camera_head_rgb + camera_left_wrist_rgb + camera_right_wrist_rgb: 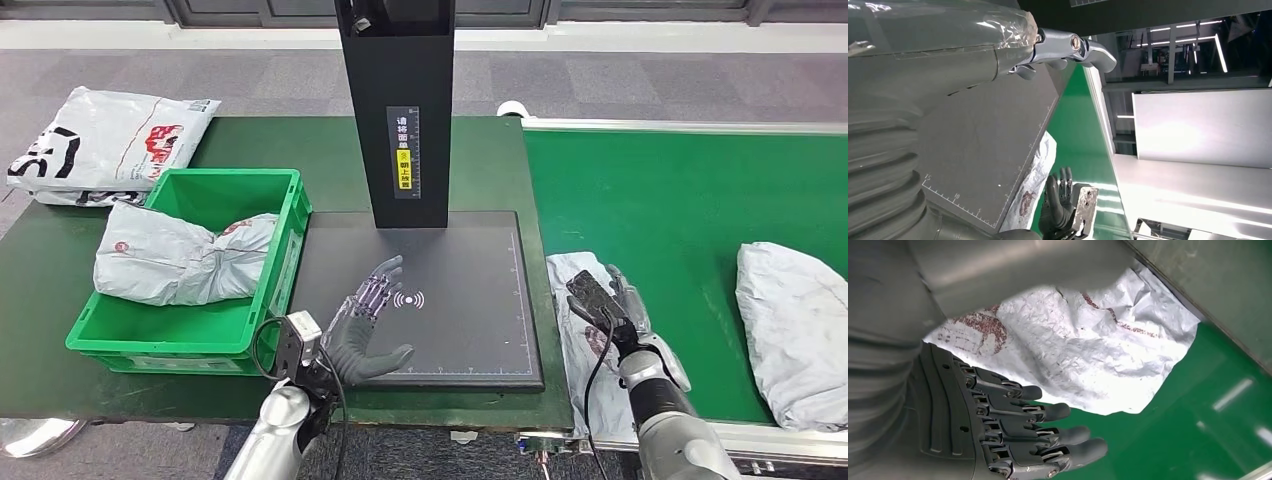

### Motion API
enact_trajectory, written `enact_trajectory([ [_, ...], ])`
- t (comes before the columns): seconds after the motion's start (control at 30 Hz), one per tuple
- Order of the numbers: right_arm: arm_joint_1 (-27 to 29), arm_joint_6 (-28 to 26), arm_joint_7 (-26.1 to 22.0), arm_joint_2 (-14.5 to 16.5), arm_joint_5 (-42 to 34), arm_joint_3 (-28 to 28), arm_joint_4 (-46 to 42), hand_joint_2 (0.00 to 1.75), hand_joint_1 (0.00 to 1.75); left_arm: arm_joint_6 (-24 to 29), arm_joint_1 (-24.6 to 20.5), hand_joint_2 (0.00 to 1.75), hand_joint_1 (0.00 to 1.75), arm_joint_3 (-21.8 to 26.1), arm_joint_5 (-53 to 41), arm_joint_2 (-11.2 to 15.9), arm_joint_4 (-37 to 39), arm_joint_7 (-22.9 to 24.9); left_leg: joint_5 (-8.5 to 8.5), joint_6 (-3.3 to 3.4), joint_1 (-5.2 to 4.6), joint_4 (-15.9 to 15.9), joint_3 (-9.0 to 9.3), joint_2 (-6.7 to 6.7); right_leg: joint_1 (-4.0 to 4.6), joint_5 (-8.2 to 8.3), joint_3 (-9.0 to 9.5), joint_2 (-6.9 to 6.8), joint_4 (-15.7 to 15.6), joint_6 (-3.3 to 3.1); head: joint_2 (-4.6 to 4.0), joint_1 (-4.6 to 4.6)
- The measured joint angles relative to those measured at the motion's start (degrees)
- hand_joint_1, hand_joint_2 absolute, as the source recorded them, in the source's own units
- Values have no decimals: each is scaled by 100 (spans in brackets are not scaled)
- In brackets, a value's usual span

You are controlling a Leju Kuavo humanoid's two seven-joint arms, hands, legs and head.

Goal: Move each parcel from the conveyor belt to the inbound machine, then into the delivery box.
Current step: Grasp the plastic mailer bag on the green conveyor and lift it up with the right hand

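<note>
Right hand (pixel 612 302) over red-printed parcel (pixel 580 330)

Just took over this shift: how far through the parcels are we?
Done: one parcel lies in the green box. In hand: the right hand is open over a flat parcel on the conveyor belt, not yet gripping; the left hand is open above the empty scan platform. Left: that parcel, plus another parcel farther right.

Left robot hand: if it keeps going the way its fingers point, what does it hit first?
Probably the black scanner column. The left robot hand lies open over the scan plate, fingers aimed up-right toward the column's base; nothing lies between. Its height above the plate is unclear.
</note>
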Motion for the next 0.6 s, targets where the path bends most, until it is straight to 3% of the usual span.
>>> enact_trajectory([
  [0.37, -3, 31, -21, 3, -66, -192, 0, 175, 175, 0, 8, 175, 0, 0, -10, 0, -66, 0, 1, -1, 0, 0, 0, 0, 1, 0, -1, 0, 0, 0, 0, 0],
  [0.4, -4, 32, -23, 3, -73, -202, 0, 175, 149, 0, 9, 175, 0, 0, -10, 0, -68, 0, 1, -1, 0, 0, 0, 0, 1, 0, -1, 0, 0, 0, 0, 0],
  [0.5, -4, 38, -31, 3, -122, -225, 0, 175, 18, -2, 9, 175, 0, 0, -8, 0, -69, 1, 0, -1, 0, 0, 0, 0, 1, 0, -1, 0, 0, 0, 0, 0],
  [0.53, -4, 22, -15, 3, -119, -227, 0, 175, 0, -3, 9, 175, 0, 0, -6, 0, -69, 2, 0, -1, 0, 0, 0, 0, 1, 0, -1, 0, 0, 0, 0, 0],
  [0.6, -4, -86, 95, 3, -8, -226, -1, 175, 0, -5, 9, 175, 0, 0, 4, 0, -69, 5, 0, 0, 0, 0, -1, 0, 1, 0, -1, 0, 0, 0, 0, 0],
])
